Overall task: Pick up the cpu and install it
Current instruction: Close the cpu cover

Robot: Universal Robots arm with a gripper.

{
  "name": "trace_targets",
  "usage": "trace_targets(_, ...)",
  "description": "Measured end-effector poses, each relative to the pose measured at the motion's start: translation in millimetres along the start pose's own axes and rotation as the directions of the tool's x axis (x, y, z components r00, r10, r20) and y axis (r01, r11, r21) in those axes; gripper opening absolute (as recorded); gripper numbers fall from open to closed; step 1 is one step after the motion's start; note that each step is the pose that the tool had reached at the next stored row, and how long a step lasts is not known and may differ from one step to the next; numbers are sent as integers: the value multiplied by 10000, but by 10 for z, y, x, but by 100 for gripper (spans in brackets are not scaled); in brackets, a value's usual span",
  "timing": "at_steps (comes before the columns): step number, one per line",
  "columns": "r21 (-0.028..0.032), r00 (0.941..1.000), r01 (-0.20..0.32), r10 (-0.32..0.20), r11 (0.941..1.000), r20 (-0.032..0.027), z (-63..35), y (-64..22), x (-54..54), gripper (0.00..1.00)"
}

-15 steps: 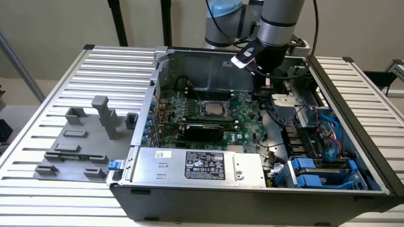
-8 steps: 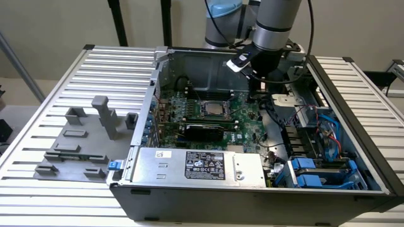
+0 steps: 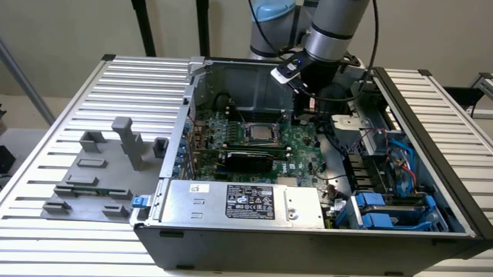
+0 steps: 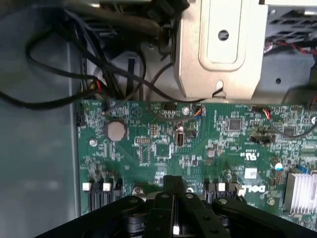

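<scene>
The cpu (image 3: 259, 134), a small square chip with a silvery top, lies flat inside the dark, metal-framed socket (image 3: 241, 133) near the middle of the green motherboard (image 3: 301, 158), as seen in the exterior view. The end effector (image 3: 305, 115) hangs inside the open computer case (image 3: 308, 251), to the exterior view's right of the socket and closer to the case's far wall, apart from the chip. In the wrist view the end effector (image 4: 173, 184) has its black fingers (image 4: 161, 201) pressed together with nothing visible between them, poised over the motherboard (image 4: 233, 148) above a row of connectors. Farther along that board sit a round coin cell (image 4: 116, 130) and a finned heat sink (image 4: 303, 191), while a pale metal bracket (image 4: 220, 44) and loose black cables (image 4: 59, 74) fill the space beyond the board's edge. In the exterior view the grey arm (image 3: 331, 26) reaches down into the case from above. A silver power supply box (image 3: 246, 202) with a black label spans the near side of the case, and blue drive caddies (image 3: 385, 213) sit at the near corner on the exterior view's right. The case rests on a slatted metal bench (image 3: 85, 98), where a grey fixture (image 3: 85, 187) with upright blocks lies just beside it on the exterior view's left.
</scene>
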State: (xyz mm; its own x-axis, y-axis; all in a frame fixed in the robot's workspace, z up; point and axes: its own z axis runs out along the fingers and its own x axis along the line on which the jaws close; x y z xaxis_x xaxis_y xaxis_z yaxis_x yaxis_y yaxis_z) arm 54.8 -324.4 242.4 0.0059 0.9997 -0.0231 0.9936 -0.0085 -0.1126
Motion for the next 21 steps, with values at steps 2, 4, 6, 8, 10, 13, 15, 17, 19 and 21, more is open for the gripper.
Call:
trace_targets(2, 183, 10000, 4, -4, 9998, -1, 6, -49, 0, 11)
trace_targets(4, 334, 10000, 6, -6, 9994, -1, 14, -110, -1, 11)
trace_targets(6, 482, 10000, 11, -11, 9988, -1, 22, -178, -1, 11)
trace_targets(8, 615, 10000, 14, -14, 9981, 2, 31, -249, -2, 11)
trace_targets(10, 733, 10000, 16, -16, 9973, 2, 42, -328, -2, 11)
trace_targets(13, 883, 10000, 18, -19, 9961, 4, 64, -459, -3, 11)
trace_targets(15, 964, 10000, 21, -21, 9953, 6, 82, -548, -3, 11)
trace_targets(17, 1029, 10000, 21, -22, 9947, 5, 101, -636, -3, 11)
trace_targets(19, 1102, 10000, 24, -25, 9939, 5, 129, -748, -4, 11)
trace_targets(21, 1147, 10000, 25, -25, 9934, 5, 155, -827, -4, 11)
